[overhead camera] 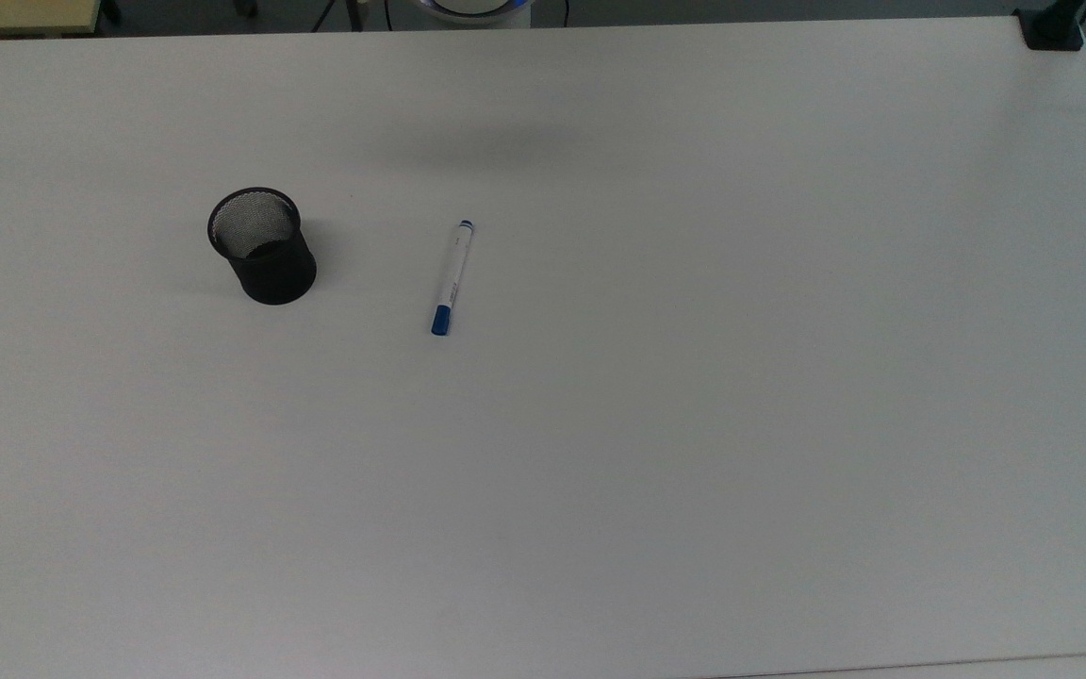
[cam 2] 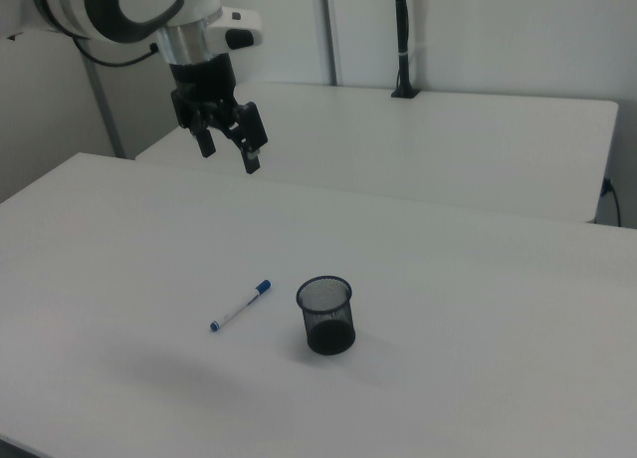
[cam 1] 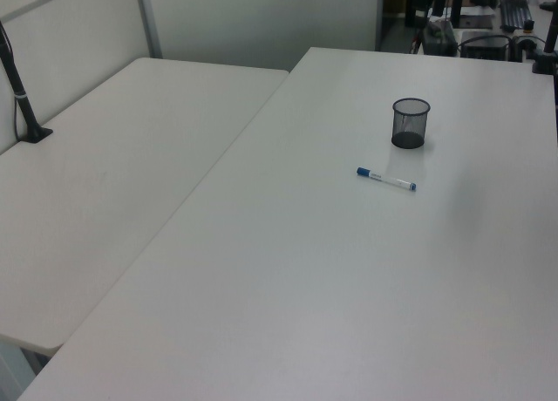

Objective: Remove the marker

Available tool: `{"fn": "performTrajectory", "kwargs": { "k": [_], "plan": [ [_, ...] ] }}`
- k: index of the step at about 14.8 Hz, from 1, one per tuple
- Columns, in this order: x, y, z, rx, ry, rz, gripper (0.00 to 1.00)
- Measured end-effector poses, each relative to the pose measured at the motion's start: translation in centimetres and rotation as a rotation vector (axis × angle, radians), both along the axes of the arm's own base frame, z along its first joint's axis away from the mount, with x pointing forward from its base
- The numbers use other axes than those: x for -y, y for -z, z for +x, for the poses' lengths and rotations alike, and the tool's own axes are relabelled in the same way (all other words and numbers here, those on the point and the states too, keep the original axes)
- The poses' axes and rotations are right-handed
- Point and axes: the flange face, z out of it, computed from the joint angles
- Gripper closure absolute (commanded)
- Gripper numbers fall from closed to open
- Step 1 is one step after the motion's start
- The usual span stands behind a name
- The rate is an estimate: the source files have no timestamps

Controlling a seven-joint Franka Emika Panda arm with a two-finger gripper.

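Two fingers of the gripper (cam 2: 228, 148) spread wide, empty, high above the marker (cam 2: 240, 306).

We see a black mesh cup (overhead camera: 263, 246) standing upright on the white desk (overhead camera: 694, 424). A second white desk (cam 1: 105, 174) adjoins it.

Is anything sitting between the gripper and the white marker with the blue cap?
Nothing visible. The open gripper hangs above the table, and the white marker with the blue cap lies flat below it. The black mesh cup stands apart, on the right view's right.
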Motion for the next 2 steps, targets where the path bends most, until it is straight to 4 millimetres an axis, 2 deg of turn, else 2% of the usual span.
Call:
{"fn": "performTrajectory", "kwargs": {
  "k": [2],
  "plan": [
    [0.05, 0.42, 0.71, 0.018, -0.009, -0.009, 0.00]
  ]
}}
